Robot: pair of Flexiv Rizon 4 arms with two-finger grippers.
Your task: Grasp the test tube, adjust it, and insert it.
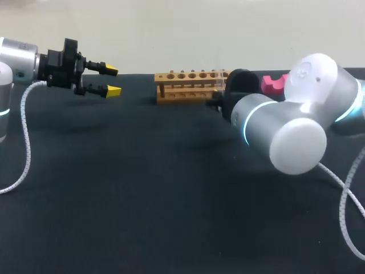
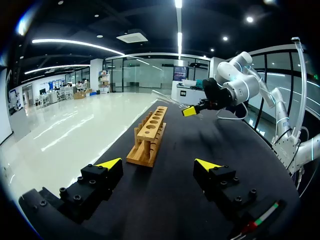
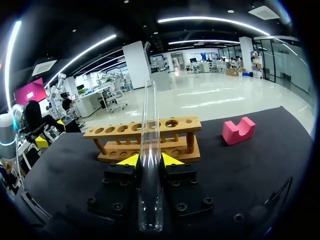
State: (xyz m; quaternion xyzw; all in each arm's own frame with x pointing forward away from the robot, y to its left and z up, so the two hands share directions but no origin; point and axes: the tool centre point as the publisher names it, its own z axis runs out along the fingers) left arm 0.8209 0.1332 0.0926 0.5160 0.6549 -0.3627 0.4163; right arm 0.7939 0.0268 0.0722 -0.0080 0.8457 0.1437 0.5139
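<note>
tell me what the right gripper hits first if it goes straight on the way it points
Most likely the wooden rack, dead ahead of the right gripper; its held test tube would touch first.

Clear, glossy glass test tube point(image 3: 150, 160); smooth pale wooden rack point(image 1: 182, 97); matt black cloth counter point(image 1: 142, 200); matt, foam-like pink block point(image 3: 238, 131).

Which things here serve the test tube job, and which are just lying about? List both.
For the job: test tube, gripped in the right claw; wooden rack.
Lying about: pink block, on the table apart from the rack.
</note>
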